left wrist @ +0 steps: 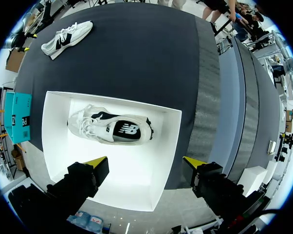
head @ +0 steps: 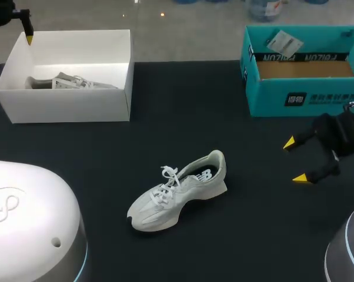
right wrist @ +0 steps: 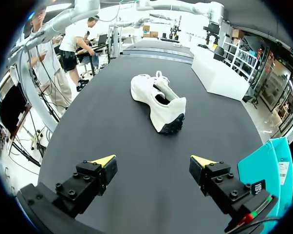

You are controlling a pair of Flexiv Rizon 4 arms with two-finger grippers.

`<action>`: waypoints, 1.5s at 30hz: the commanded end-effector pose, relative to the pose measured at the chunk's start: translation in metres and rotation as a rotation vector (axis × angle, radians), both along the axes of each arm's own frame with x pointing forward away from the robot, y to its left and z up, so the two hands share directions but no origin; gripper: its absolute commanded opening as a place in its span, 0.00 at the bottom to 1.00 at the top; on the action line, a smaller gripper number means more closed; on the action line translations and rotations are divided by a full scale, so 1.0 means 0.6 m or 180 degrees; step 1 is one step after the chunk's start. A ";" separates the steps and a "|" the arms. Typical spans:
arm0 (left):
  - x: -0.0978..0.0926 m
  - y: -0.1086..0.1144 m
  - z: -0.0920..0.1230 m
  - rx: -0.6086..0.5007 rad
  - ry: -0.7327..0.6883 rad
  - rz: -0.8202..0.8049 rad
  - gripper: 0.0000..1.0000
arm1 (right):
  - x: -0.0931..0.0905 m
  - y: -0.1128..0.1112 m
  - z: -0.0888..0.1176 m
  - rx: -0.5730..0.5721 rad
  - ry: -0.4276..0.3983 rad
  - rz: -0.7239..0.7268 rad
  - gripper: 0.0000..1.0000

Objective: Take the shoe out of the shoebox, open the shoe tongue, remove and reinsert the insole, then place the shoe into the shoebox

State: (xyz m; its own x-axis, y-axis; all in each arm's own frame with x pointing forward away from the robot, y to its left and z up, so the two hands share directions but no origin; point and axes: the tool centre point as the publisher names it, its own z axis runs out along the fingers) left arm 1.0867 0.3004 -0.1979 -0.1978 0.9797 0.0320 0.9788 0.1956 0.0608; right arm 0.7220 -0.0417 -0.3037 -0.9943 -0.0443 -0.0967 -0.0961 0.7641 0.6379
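Seen from behind the robot, with the loose shoe as dial centre and twelve at the far edge, the table [head: 183,117] carries everything.

The white box [head: 65,108] sits at ten o'clock, open-topped; the teal box [head: 294,100] sits at two o'clock, also open, and shows only its brown floor and a paper tag.

The loose shoe [head: 180,191] stands on its sole on bare table, well apart from both boxes; its toe points to about seven o'clock and its heel to about two. My guess is that it stands in the open so that both arms can reach the tongue and insole; the tongue looks unopened and the laces tied.

The boxed shoe [left wrist: 112,127] stands on its sole on the white box's floor, near one long wall, touching no gripper.

The left gripper [left wrist: 145,163] hangs above the white box at its far left end, fingers spread wide and empty; from there it looks straight down on the boxed shoe, so it seems parked or poised for a descent, I cannot tell which.

The right gripper [right wrist: 154,162] hovers low at three o'clock, near the teal box, fingers parted and holding nothing; the loose shoe's heel faces it, well ahead of its fingers, which suits an approach from behind the collar.
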 end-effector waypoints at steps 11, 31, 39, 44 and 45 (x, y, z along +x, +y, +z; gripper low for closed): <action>-0.001 0.000 0.000 0.0004 -0.0004 -0.0001 1.00 | 0.000 0.001 -0.001 -0.0005 -0.0005 0.0001 1.00; -0.001 0.000 0.000 0.0004 -0.0004 -0.0001 1.00 | 0.094 0.168 -0.084 0.0011 0.0128 0.0983 1.00; -0.001 0.000 0.000 0.0004 -0.0004 -0.0001 1.00 | 0.114 0.193 -0.120 0.0003 0.0244 0.1084 1.00; -0.001 0.000 0.000 0.0004 -0.0004 -0.0001 1.00 | 0.125 0.204 -0.137 0.0034 0.0329 0.1021 1.00; -0.001 0.000 0.000 0.0004 -0.0004 -0.0001 1.00 | 0.126 0.207 -0.138 0.0038 0.0333 0.1020 1.00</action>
State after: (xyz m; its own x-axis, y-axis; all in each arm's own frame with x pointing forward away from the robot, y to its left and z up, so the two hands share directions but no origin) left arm 1.0867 0.3004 -0.1979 -0.1978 0.9797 0.0319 0.9788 0.1956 0.0609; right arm 0.7857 0.0707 -0.3770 -0.9448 -0.3257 -0.0352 -0.2656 0.6989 0.6640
